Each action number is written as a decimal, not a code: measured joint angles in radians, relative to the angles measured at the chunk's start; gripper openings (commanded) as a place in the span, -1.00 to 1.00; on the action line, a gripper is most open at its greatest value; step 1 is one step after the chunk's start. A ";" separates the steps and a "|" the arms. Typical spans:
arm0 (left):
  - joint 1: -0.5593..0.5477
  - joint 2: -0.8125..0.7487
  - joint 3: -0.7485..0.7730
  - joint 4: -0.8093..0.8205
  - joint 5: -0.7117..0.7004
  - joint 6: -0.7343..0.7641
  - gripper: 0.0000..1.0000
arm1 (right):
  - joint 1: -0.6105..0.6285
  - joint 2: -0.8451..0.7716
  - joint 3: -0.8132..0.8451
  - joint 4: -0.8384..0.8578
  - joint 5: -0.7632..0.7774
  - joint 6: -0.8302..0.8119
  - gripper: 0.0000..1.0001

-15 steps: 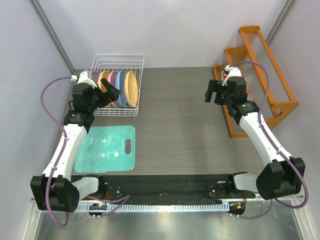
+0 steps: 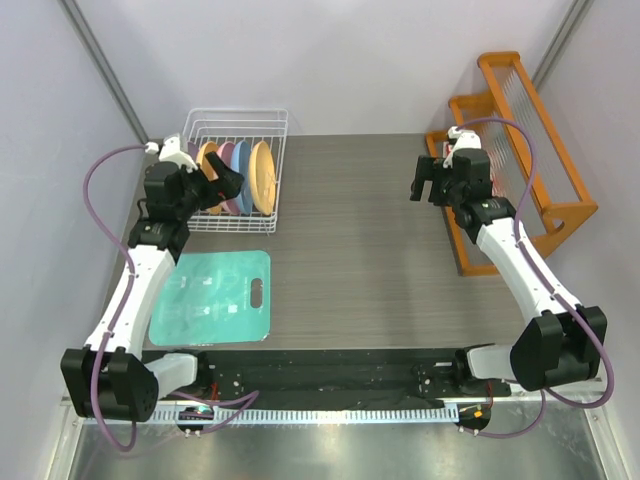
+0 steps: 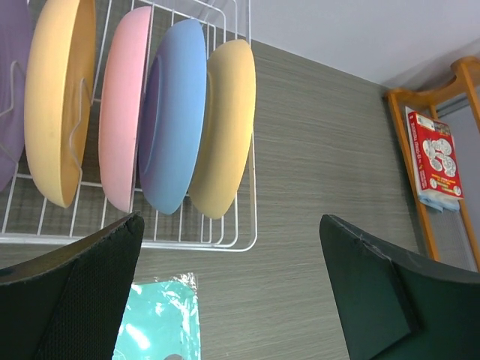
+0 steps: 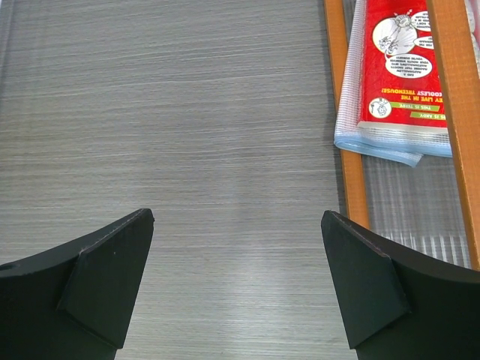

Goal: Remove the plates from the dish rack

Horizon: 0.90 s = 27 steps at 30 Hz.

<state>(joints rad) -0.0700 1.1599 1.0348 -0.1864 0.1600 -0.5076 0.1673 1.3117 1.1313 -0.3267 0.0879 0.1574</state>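
Observation:
The white wire dish rack [image 2: 240, 227] stands at the table's back left. Several plates stand on edge in it: lavender [image 3: 9, 82], orange [image 3: 56, 97], pink [image 3: 124, 112], light blue [image 3: 172, 120] and yellow-orange [image 3: 223, 127]. The yellow-orange plate [image 2: 263, 177] is the rightmost. My left gripper [image 2: 215, 188] hovers open over the middle of the rack, above the plates and touching none. In the left wrist view the rack's front rim [image 3: 150, 241] shows between the left gripper's fingers. My right gripper [image 2: 428, 180] hangs open and empty over bare table [image 4: 225, 112] at the right.
A teal cutting mat [image 2: 212, 297] lies in front of the dish rack. An orange wooden shelf rack [image 2: 520, 150] stands along the right wall, with a red printed packet [image 4: 397, 67] on it. Grey walls close in at left, back and right.
My left gripper has edged slightly up and to the right. The right arm has barely shifted.

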 measured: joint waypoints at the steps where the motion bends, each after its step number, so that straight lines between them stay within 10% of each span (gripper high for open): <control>1: -0.005 0.007 0.005 0.005 -0.002 0.006 0.99 | 0.000 0.002 0.003 -0.003 0.002 -0.002 0.99; 16: -0.249 0.204 0.142 -0.008 -0.337 0.166 0.99 | 0.000 0.035 0.014 -0.014 0.031 -0.022 0.99; 27: -0.305 0.383 0.214 0.003 -0.507 0.213 0.60 | 0.000 0.058 0.026 -0.021 0.042 -0.025 1.00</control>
<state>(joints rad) -0.3752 1.5429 1.2488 -0.1837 -0.3473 -0.2947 0.1673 1.3693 1.1576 -0.3473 0.1295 0.1322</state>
